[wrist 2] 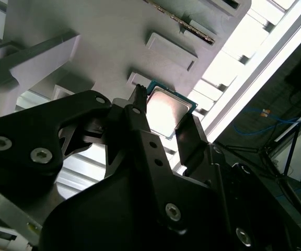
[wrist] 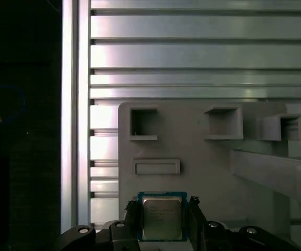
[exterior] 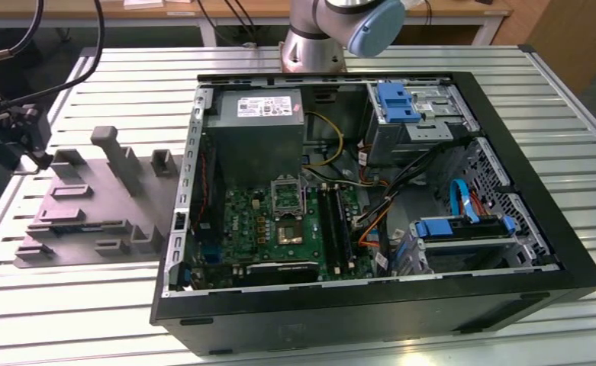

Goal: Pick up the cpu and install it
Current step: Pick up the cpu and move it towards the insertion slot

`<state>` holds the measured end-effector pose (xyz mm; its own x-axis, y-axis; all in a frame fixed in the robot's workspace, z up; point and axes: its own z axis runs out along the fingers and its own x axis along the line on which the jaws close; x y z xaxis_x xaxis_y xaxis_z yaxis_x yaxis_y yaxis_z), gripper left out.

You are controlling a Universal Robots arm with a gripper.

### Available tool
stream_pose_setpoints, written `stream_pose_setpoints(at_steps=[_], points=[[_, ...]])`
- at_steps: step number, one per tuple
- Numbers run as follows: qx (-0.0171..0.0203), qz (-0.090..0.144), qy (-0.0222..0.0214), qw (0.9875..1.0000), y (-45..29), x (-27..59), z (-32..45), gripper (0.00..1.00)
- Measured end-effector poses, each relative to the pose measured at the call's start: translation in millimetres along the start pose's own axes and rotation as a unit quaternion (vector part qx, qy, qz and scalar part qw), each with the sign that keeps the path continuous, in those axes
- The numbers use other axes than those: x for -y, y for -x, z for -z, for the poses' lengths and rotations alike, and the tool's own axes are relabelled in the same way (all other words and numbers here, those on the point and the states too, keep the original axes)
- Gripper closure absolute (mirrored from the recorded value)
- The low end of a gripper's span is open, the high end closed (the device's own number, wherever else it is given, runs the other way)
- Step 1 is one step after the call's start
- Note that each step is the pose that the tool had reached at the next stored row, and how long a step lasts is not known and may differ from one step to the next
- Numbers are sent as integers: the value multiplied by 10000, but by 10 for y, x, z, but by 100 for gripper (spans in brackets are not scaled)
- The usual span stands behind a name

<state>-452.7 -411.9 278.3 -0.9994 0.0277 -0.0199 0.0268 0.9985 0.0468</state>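
The cpu (wrist: 162, 217) (wrist 2: 166, 109) is a small silvery square chip with a thin green-edged rim. It sits between my two black fingers, one finger (wrist: 132, 214) on one edge and the other finger (wrist: 194, 212) on the opposite edge. My gripper (wrist: 163, 215) (wrist 2: 163, 123) is shut on it, over the grey moulded fixture (wrist: 203, 157). The chip is lifted off the fixture. In the exterior view my gripper (exterior: 35, 156) hangs at the far left, over that fixture (exterior: 94, 206). The metal socket frame (exterior: 286, 196) lies on the green motherboard (exterior: 262, 229) inside the open computer case.
The black computer case (exterior: 379, 305) fills the middle of the slatted aluminium table (exterior: 74, 305). Inside are a grey power supply box (exterior: 267, 122), blue drive caddies (exterior: 397, 103) and loose cables (exterior: 379, 206). The arm's base (exterior: 313, 46) stands behind the case. The fixture has upright posts (exterior: 114, 152).
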Motion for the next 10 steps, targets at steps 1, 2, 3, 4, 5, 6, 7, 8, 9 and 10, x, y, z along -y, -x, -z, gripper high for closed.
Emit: stream_pose_setpoints(at_steps=[1, 2, 3, 4, 5, 6, 7, 8, 9, 10], points=[[1, 0, 0, 10000, 0, 0, 4, 53], [0, 0, 0, 10000, 0, 0, 9, 53], [1, 0, 0, 10000, 0, -1, 13, 53], [1, 0, 0, 10000, 0, -1, 16, 53], [1, 0, 0, 10000, 1, -1, 20, 53], [1, 0, 0, 10000, 1, -1, 24, 53], [1, 0, 0, 10000, 1, -1, 27, 53], [1, 0, 0, 10000, 1, -1, 31, 53], [0, 0, 0, 10000, 1, -2, 36, 53], [1, 0, 0, 10000, 1, -2, 39, 53]])
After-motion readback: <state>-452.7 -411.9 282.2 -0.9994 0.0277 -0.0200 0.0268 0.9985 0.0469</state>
